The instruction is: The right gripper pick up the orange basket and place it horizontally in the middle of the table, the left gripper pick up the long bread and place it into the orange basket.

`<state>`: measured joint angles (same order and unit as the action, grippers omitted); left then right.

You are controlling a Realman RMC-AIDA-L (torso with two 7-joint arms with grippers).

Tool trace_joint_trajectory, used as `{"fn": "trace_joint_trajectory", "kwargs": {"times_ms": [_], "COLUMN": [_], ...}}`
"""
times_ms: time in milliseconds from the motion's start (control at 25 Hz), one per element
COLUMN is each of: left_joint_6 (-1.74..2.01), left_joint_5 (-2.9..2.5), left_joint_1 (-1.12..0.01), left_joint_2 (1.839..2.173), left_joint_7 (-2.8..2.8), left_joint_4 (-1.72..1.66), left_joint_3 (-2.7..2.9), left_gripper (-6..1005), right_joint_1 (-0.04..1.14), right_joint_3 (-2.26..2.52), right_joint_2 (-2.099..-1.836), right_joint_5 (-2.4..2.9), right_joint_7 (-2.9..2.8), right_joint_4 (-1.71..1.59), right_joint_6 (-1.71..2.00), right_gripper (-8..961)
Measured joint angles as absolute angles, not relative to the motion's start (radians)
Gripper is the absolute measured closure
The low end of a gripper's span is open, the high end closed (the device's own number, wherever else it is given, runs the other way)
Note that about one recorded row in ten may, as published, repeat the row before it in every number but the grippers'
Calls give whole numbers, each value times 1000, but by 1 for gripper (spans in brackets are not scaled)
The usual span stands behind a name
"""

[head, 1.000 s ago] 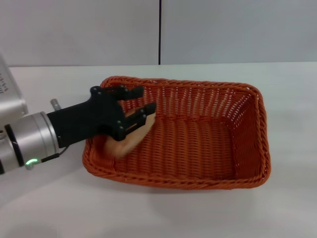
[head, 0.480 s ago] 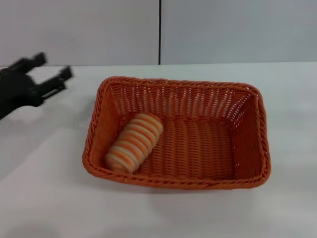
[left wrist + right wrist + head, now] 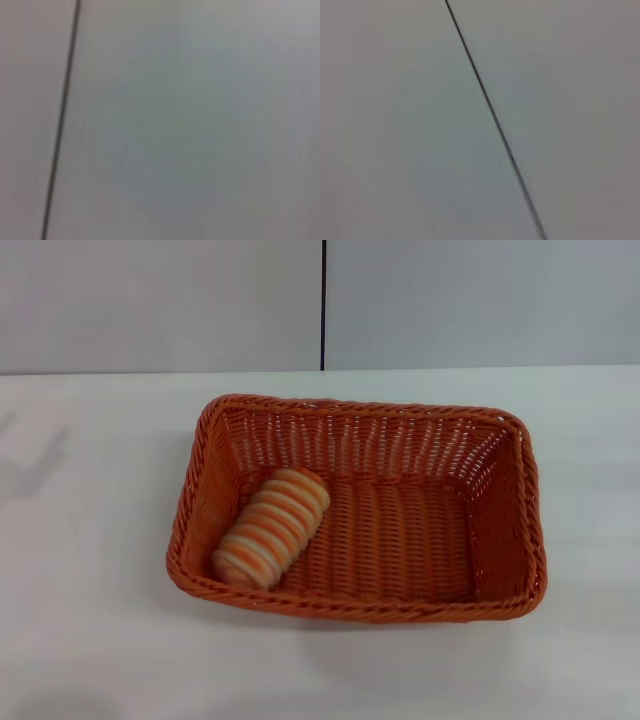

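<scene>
The orange basket [image 3: 505, 505] lies lengthwise across the middle of the white table [image 3: 90, 640] in the head view. Inside it, at its left end, rests the long bread [image 3: 272, 527], striped orange and cream, lying at a slant on the basket floor. No gripper touches either of them. Both grippers are out of view in every frame. The two wrist views hold only a grey wall with a dark seam.
The grey wall [image 3: 160, 300] stands behind the table, with a dark vertical seam [image 3: 323, 300]. A faint shadow [image 3: 30, 465] falls on the table at the far left.
The left gripper let go of the long bread in the basket, drew back to the left and has left the head view. The bread lies still.
</scene>
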<state>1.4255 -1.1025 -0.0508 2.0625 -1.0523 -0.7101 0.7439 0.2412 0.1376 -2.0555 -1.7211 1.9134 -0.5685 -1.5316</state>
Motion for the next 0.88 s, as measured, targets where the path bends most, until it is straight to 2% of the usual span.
{"fn": "trace_joint_trajectory", "kwargs": {"times_ms": [200, 880], "left_joint_6": [1455, 1484], "left_joint_5": [-1109, -1102], "left_joint_1": [-23, -38], "left_joint_2": [2056, 2062], "left_joint_7": [-1037, -908], "left_joint_4": [-714, -585], "left_joint_3": [698, 595], "left_gripper": [197, 197], "right_joint_1": [247, 253], "right_joint_3": [124, 130], "right_joint_2": [-2070, -2070], "right_joint_5": [-1732, -1709], "right_joint_7": [1951, 1980], "right_joint_4": [-563, -562], "right_joint_6": [-1469, -1454], "right_gripper": [372, 372]}}
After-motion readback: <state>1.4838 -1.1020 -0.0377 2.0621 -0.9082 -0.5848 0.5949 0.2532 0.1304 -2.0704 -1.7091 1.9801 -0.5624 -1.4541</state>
